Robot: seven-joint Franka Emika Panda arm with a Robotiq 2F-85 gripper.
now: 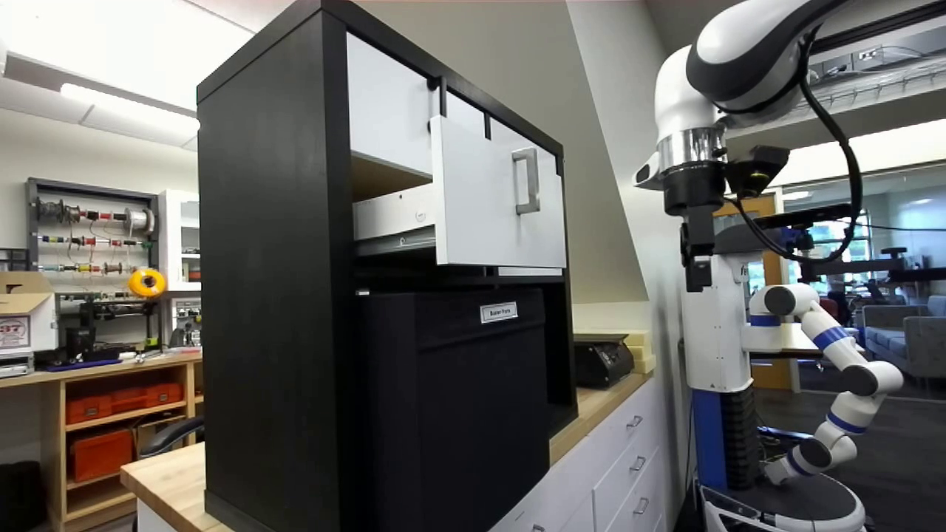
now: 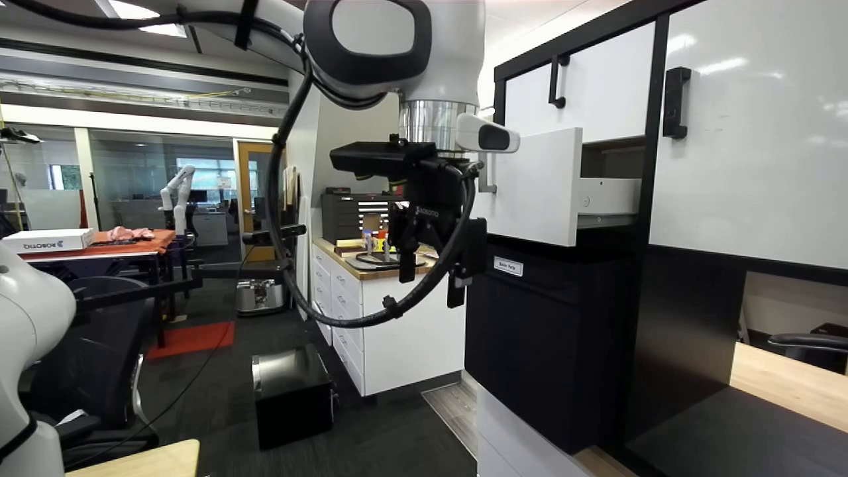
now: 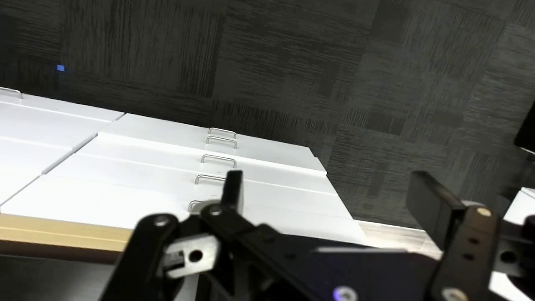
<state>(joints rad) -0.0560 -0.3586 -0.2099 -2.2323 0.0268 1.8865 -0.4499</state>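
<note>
Plainly, the gripper [image 3: 328, 186] stands unclenched, its two fingers [image 3: 432, 205] spread wide apart and pointing down. The thing that looks nearest to it is the pulled-out drawer [image 1: 477, 207], to the left of the gripper in an exterior view, with a clear gap between the two. It juts from the dark cabinet [image 1: 266, 244], and in both exterior views the ends of the fingers appear lower than its bottom edge. A metal handle [image 1: 527, 181] is fixed to the drawer's front, higher than the ends of the gripper's fingers. Under the drawer, on the same side of the gripper, stands a black box [image 1: 473, 399] bearing a small white label [image 1: 499, 312], its print too blurred to read for certain. A black cable [image 2: 358, 322] hangs in a loop from the arm [image 2: 457, 46] and passes in front of the gripper in an exterior view. Behind the gripper there, a dark tool chest [image 2: 341, 218] rests on a wooden counter [image 2: 371, 273]. Seen from the wrist, white drawer fronts [image 3: 142, 167] lie well below the gripper and show partly between its fingers; dark carpet [image 3: 284, 75] spreads past them. Farther back, lower and to the right of the gripper, is a second arm [image 1: 822, 329], white with blue bands.
</note>
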